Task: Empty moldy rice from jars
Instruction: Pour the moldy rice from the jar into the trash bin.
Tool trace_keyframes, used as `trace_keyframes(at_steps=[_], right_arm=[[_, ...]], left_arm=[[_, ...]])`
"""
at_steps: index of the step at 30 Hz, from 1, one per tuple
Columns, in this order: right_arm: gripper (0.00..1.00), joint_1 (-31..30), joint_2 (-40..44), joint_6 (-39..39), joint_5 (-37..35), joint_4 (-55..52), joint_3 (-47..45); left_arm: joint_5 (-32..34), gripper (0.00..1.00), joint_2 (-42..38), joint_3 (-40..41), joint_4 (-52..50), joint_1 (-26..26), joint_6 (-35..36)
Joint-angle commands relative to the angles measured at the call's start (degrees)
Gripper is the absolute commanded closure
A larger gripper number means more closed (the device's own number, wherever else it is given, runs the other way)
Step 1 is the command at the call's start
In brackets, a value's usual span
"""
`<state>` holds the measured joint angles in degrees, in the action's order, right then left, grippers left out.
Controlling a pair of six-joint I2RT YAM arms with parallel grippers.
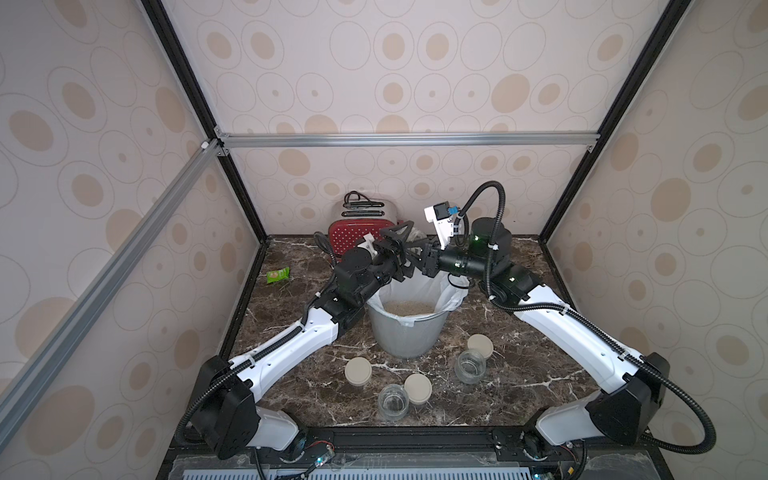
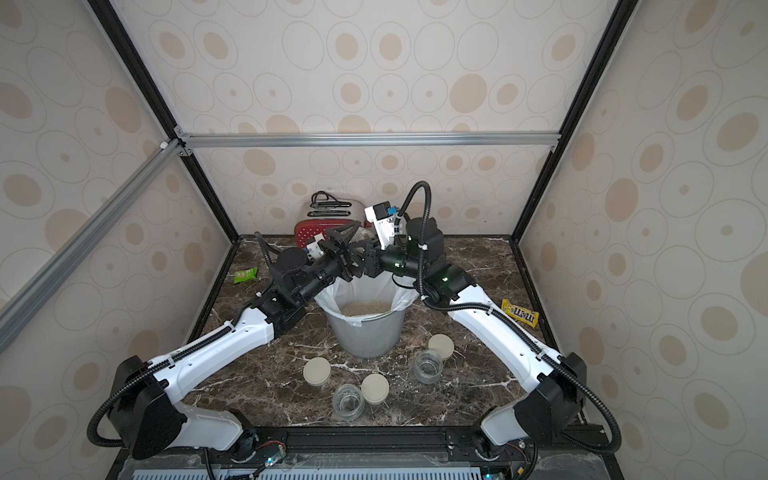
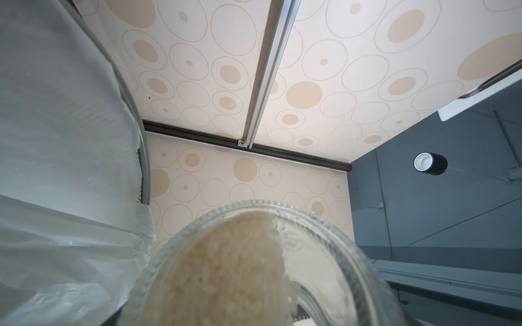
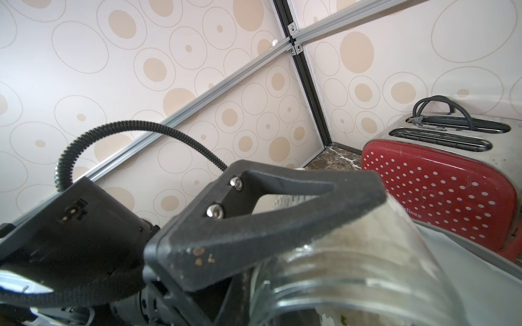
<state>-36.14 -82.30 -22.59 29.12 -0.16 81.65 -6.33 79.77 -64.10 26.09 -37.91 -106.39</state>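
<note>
Left claw (image 1: 402,248) pinches a clear glass jar (image 3: 324,254) over the far rim of the grey bin (image 1: 405,336) — in the right wrist view a black finger (image 4: 282,225) presses on the glass. Rice (image 3: 226,268) part-fills this jar, banked to one side. Right claw (image 1: 419,258) meets the left one tip to tip; spread or pinching, cannot tell. Loose rice pile (image 1: 409,307) lies inside the white liner (image 1: 451,291). On the marble surface (image 1: 519,365), near side of the bin: empty jar (image 1: 392,401) with lid (image 1: 417,387) just beside, second empty jar (image 1: 469,365) with second lid (image 1: 480,346) just beside, third lid (image 1: 358,371) alone. Red toaster (image 1: 353,239) behind.
</note>
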Motion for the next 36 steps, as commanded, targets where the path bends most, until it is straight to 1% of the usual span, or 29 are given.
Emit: trace_keyframes(at_steps=[1,2,3,5,7,10,13,16,19,23,26,28,31,36], right_arm=[[0.55,-0.9,3.9,0.6,-1.0,0.8,-1.6],[0.47,-0.9,4.5,0.9,-1.7,0.6,-2.1],[0.41,-0.9,5.3,1.3,-2.4,0.4,-2.7],[0.35,-0.9,6.9,2.1,-3.9,-0.4,-3.7],[0.32,-0.9,8.9,2.5,-5.2,-0.7,-5.1],[0.3,-0.9,12.6,2.9,-8.1,-1.6,-7.5],[0.29,-0.9,17.7,4.5,-11.8,-5.9,-9.7],[0.29,-0.8,24.8,4.9,-18.6,-11.7,-13.9],[0.29,-0.9,33.9,2.6,-25.2,-16.3,-20.5],[0.29,-0.9,45.4,-0.2,-31.2,-26.3,-27.2],[0.29,-0.9,51.6,-2.6,-35.6,-36.5,-29.4],[0.29,-0.9,54.1,-4.1,-38.4,-41.9,-30.5],[0.26,-0.9,56.8,-6.3,-40.8,-46.5,-32.4],[0.22,-0.9,59.4,-8.6,-41.1,-45.8,-35.4]], left_arm=[[1.0,0.52,-2.3,-3.2,-0.3,0.8,6.2],[1.0,0.52,-2.6,-3.6,-1.2,1.0,7.4],[1.1,0.52,-2.9,-3.9,-2.1,1.2,8.6],[1.1,0.52,-3.5,-4.4,-3.8,1.7,10.7],[1.1,0.52,-3.9,-4.8,-5.3,1.9,12.2],[1.1,0.52,-4.2,-5.5,-6.9,2.3,14.3],[0.5,0.52,-4.4,-6.6,-8.7,2.6,17.0],[1.0,0.53,-5.2,-7.3,-11.6,2.8,20.5],[1.4,0.53,-5.9,-7.8,-13.4,3.0,23.1],[0.4,0.53,-5.8,-9.7,-16.2,3.6,26.0],[-0.8,0.53,-5.9,-10.6,-17.2,4.3,27.4],[-1.2,0.53,-5.9,-12.2,-19.5,4.4,29.8],[-0.7,0.52,-5.9,-14.6,-23.4,4.5,33.1],[-0.8,0.52,-5.0,-14.5,-22.3,4.5,31.7]])
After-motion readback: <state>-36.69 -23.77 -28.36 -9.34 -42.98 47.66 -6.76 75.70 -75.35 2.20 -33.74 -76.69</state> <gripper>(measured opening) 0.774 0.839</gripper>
